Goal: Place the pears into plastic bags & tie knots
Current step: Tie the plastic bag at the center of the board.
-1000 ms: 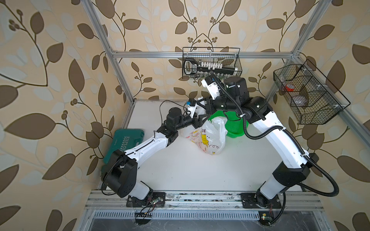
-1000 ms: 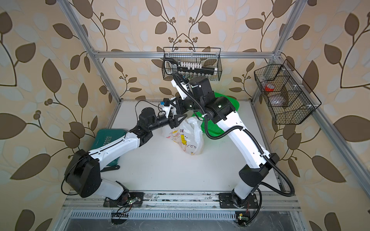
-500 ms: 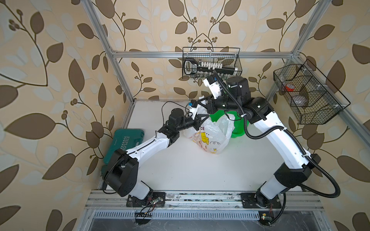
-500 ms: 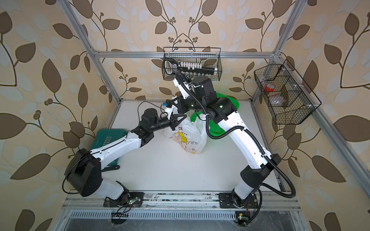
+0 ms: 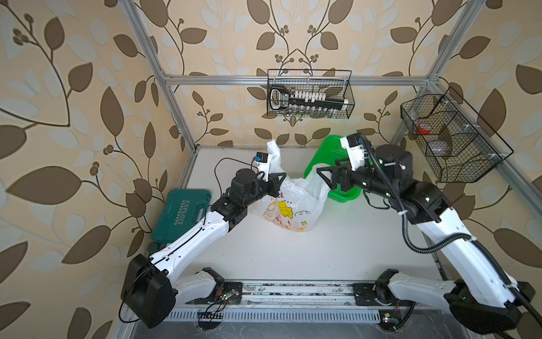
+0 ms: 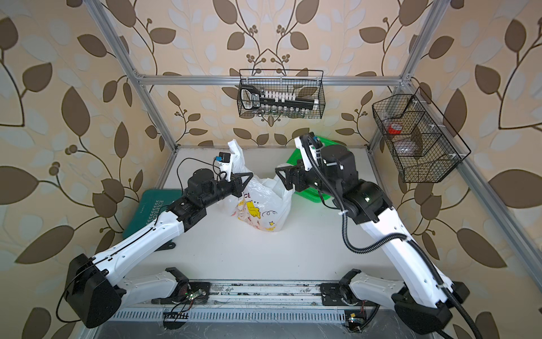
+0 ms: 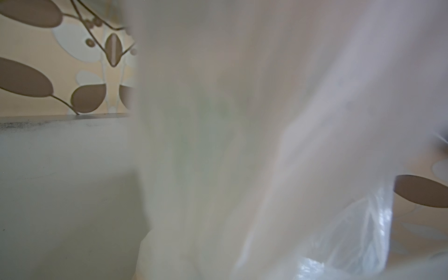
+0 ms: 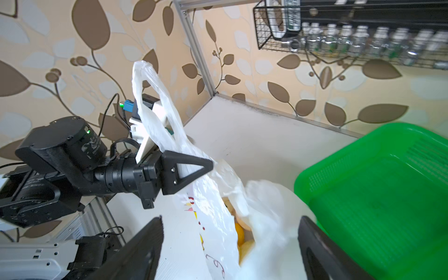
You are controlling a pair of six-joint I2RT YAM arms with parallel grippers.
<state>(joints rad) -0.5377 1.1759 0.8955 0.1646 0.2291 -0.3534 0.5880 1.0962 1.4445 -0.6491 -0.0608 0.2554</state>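
The white plastic bag with a yellow-red print stands mid-table in both top views. My left gripper is shut on one handle loop, which sticks up past its wrist camera. In the left wrist view, blurred bag film covers most of the picture and hides the jaws. My right gripper hangs open beside the bag's other handle, holding nothing. In the right wrist view its fingers stand wide on either side of the bag mouth. Inside lie pears, one orange-yellow and one paler.
A green perforated basket lies right behind the bag, under my right wrist. A dark green tool case lies at the table's left edge. Wire baskets hang on the back wall and the right wall.
My left gripper closed on the handle loop. My right gripper opened, let go of the bag and drew back to the right, away from the left gripper.
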